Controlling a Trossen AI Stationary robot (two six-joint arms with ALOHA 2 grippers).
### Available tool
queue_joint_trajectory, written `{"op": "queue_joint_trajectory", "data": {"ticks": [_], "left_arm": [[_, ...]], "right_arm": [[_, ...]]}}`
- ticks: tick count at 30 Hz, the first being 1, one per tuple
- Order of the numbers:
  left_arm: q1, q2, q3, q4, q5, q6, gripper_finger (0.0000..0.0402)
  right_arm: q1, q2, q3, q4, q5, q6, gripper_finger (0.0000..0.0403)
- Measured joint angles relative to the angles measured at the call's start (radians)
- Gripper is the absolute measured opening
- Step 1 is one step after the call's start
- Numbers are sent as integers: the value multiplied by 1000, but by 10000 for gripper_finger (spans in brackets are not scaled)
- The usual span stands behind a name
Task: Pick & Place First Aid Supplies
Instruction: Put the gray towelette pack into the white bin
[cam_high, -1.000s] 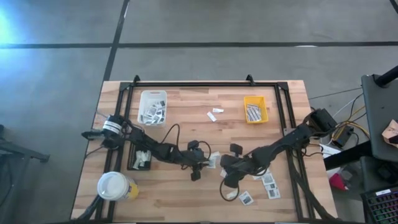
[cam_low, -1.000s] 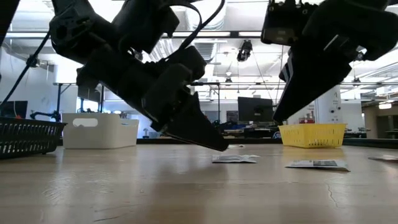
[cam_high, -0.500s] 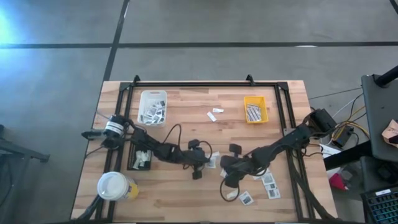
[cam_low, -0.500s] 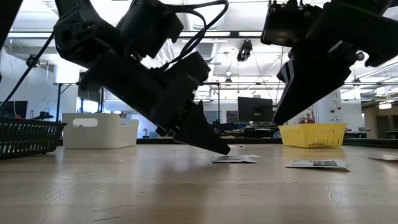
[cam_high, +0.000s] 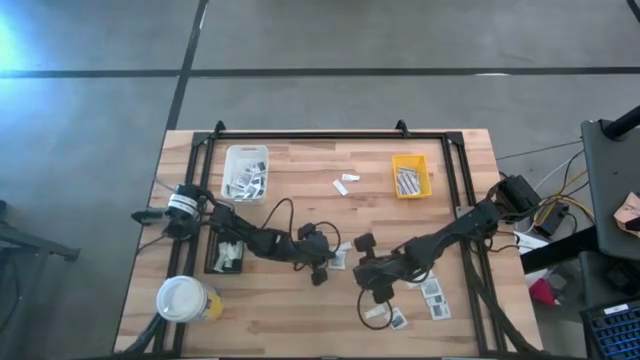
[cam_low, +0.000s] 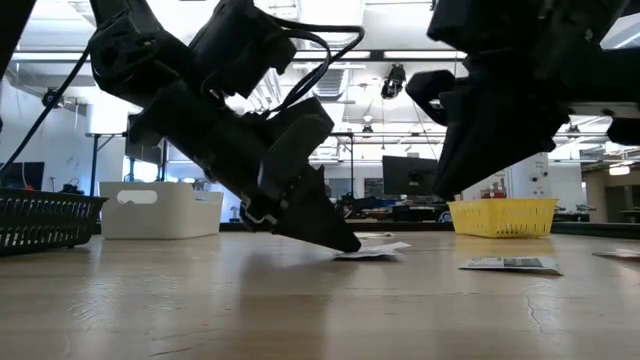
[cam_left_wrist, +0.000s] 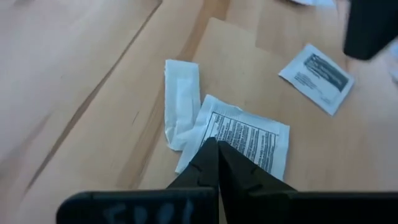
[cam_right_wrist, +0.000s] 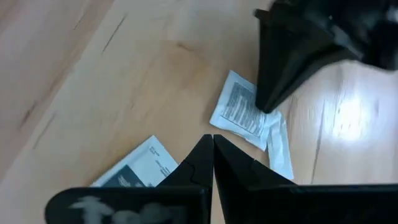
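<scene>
Printed packet (cam_left_wrist: 244, 140) lies mid-tabletop, overlapping a plain strip (cam_left_wrist: 181, 99). Left gripper (cam_left_wrist: 217, 147) has its jaws together on the packet's near edge. Your risk: a thin edge pinch may slip on lifting, or drag the strip along. Right gripper (cam_right_wrist: 212, 143) hovers close, jaws together on nothing; the arms could clash. You cannot tell how much packet the jaws caught.

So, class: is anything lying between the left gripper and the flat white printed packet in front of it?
Nothing visible. The left gripper, shut, has its tips on the near edge of the flat white printed packet. A plain white folded packet lies beside and partly under that packet, not in the way.
</scene>
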Motion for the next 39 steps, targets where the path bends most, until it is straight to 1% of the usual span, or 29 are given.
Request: {"op": "queue_joint_trajectory", "data": {"ticks": [3, 5, 9, 14, 18, 21, 23, 25, 31, 39], "left_arm": [[2, -1, 0, -6, 0, -118, 1], [2, -1, 0, -8, 0, -189, 1], [2, 0, 0, -16, 0, -301, 1], [4, -1, -1, -33, -8, -385, 1], [4, 0, -1, -34, -12, -409, 0], [4, 0, -2, -36, -13, -428, 0], [4, 0, -2, -37, -13, -430, 0], [4, 0, -2, -40, -12, -432, 0], [4, 1, -1, -43, -11, -434, 0], [4, 2, -1, -43, -9, -439, 0]], "right_arm": [[9, 0, 0, -1, -14, -88, 11], [11, 0, 0, -1, -21, -103, 18], [10, 0, 0, -1, -20, -129, 45], [10, 0, 0, 4, -15, -208, 83], [13, 13, -6, 28, 2, -292, 101], [12, 31, -5, 63, 24, -329, 104], [12, 50, -5, 56, 60, -339, 105], [12, 78, 7, 59, 74, -350, 105], [18, 144, 40, 50, 141, -352, 105], [17, 159, 66, 47, 146, -336, 105]]}}
